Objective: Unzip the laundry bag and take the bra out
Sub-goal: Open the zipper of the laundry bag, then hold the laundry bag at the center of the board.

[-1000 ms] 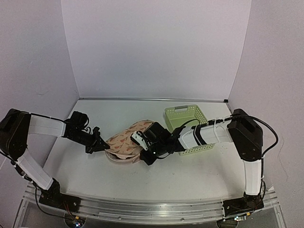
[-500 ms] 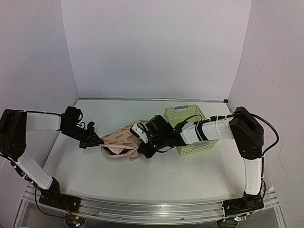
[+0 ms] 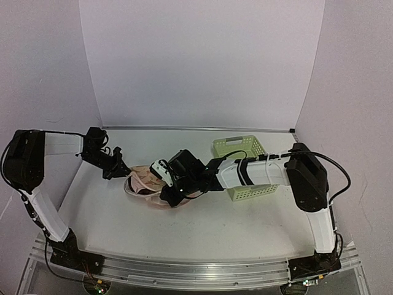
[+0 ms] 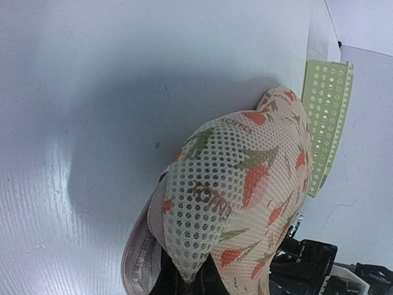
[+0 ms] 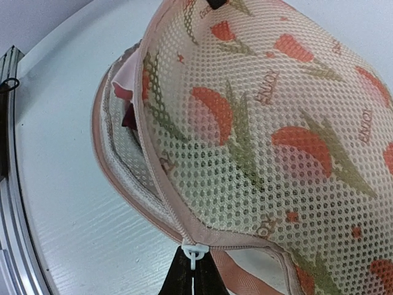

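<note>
Top external view: the laundry bag (image 3: 142, 177) lay left of centre on the tabletop (image 3: 245, 221), stretched between both arms, with the green basket (image 3: 242, 161) apart to the right. The left end effector (image 3: 123, 174) was clamped on the bag's left end, apparently to anchor the fabric so that the zip could run rather than drag the whole case along. The right end effector (image 3: 163, 181) was closed at the bag's near right edge. Left wrist view: the left end effector (image 4: 187, 279) pinched the tip of the mesh shell (image 4: 239, 190), lifting that half off the tabletop, so a gap opened along the seam below it. Right wrist view: the right end effector (image 5: 190, 279) was shut on the white zipper pull (image 5: 194, 252), which sat at the bottom of the curved seam. To the left of the pull the two halves had parted, and a dark maroon patch, probably the bra (image 5: 129, 117), showed inside the pale lining. The bra therefore lay inside the bag, and the unzipping looked only partly done.
</note>
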Controlling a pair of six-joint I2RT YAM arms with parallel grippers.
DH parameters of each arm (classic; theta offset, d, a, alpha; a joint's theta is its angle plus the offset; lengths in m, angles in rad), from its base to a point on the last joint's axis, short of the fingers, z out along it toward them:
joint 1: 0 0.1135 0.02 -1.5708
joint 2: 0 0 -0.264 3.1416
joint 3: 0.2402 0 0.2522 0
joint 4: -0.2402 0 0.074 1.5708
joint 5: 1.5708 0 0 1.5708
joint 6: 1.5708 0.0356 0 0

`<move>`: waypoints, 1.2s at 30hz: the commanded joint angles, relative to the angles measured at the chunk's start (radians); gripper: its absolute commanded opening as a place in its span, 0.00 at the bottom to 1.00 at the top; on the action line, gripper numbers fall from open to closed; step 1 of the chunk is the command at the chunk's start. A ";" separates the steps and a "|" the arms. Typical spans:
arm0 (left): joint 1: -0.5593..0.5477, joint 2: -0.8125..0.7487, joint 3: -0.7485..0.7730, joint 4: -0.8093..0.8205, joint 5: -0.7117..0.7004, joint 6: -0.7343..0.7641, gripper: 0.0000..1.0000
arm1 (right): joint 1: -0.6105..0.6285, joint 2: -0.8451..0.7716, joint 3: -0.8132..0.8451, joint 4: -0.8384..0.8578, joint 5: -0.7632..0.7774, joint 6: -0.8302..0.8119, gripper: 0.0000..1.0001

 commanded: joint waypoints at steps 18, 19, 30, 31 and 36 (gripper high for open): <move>-0.060 -0.367 -0.172 -0.024 -0.127 -0.194 0.68 | 0.004 0.209 0.322 -0.158 0.112 0.058 0.00; -0.089 -0.384 -0.194 -0.006 -0.127 -0.225 0.69 | 0.004 0.211 0.324 -0.158 0.113 0.056 0.00; -0.218 -0.402 -0.368 0.331 -0.148 -0.541 0.74 | 0.004 0.169 0.254 -0.129 0.084 0.054 0.00; -0.220 -0.388 -0.367 0.349 -0.151 -0.550 0.74 | 0.004 0.159 0.236 -0.119 0.079 0.053 0.00; -0.247 -0.309 -0.351 0.425 -0.162 -0.595 0.76 | 0.005 0.116 0.160 -0.061 0.069 0.052 0.00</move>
